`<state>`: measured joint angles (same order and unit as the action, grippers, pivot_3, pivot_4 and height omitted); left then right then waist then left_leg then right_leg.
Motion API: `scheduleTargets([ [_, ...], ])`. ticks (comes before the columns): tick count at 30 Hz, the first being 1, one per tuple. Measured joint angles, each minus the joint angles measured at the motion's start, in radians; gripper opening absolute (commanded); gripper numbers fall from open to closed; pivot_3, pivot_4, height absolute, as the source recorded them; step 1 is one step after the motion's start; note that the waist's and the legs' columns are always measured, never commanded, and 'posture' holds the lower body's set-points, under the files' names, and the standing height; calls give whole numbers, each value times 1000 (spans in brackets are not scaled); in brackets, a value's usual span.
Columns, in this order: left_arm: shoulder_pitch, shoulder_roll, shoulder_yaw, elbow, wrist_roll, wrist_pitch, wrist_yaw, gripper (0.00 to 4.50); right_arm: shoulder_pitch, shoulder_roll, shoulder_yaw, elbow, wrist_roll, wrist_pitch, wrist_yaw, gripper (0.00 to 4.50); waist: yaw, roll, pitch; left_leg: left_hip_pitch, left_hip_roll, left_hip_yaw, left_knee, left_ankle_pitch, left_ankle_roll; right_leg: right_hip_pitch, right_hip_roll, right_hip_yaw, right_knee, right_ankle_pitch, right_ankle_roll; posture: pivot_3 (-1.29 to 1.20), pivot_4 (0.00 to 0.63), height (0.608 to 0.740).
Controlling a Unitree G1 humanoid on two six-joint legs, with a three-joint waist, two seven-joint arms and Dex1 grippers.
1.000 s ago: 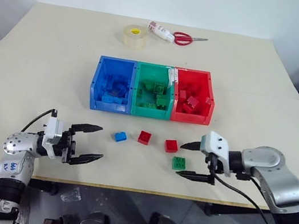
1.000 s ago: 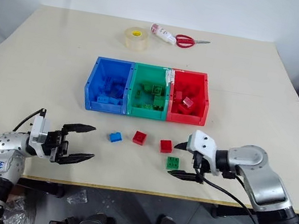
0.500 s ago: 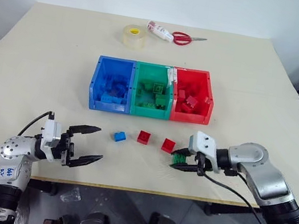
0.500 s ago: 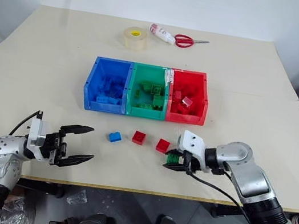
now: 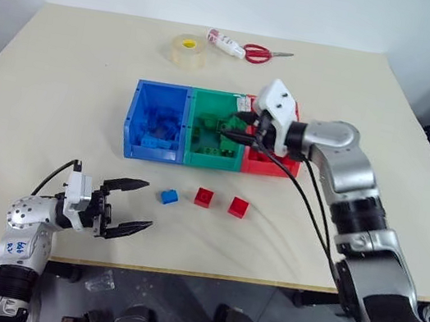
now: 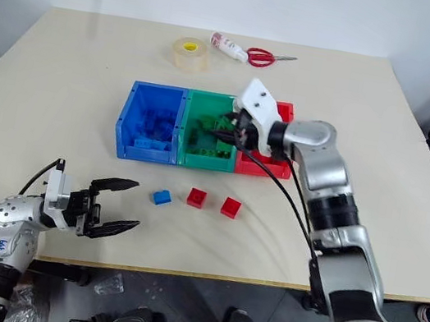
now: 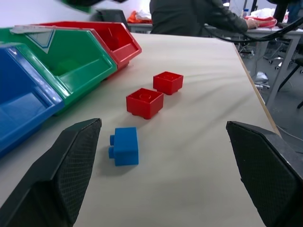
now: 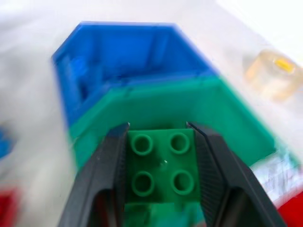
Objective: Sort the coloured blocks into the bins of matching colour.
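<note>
Green block point(image 8: 160, 171) clamped, seemingly above green bin point(image 5: 212, 157).

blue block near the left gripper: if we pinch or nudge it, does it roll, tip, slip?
The blue block looks like rigid moulded plastic, so it should hold its shape in a pinch. It lies low on a flat face on the table; a nudge would likely slide it, not roll or tip it. Its smooth sides may slip between the fingers.
</note>
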<state>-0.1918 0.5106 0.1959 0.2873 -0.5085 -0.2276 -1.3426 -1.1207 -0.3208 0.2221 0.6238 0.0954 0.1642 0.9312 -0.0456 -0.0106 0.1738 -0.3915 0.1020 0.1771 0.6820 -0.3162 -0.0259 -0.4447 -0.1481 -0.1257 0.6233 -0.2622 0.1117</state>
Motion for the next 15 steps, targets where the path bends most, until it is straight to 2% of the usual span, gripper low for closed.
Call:
scheduleTargets([
  [5,1,-3,2,-2,-6,-16,-11,4500,-34,56,-5,160,-29,-92,-43,4284,-2,0,0,0,0,0,0,0,0,0,0,0,0,0,0,0,150,740],
  [6,2,-3,2,-4,-10,-17,-15,4500,-34,60,-9,173,-31,-102,-44,4462,-5,0,0,0,0,0,0,0,0,0,0,0,0,0,0,0,150,740],
  [12,3,2,2,-8,-37,-17,-66,4500,-31,56,-34,178,-35,-123,-24,4462,-15,0,0,0,0,0,-1,0,0,0,0,0,0,0,0,0,150,740],
  [15,-4,6,5,-7,-53,-13,-87,4500,42,1,-35,19,-2,-84,62,4462,-10,0,0,0,0,-1,-1,0,0,0,0,0,-1,0,0,0,150,740],
])
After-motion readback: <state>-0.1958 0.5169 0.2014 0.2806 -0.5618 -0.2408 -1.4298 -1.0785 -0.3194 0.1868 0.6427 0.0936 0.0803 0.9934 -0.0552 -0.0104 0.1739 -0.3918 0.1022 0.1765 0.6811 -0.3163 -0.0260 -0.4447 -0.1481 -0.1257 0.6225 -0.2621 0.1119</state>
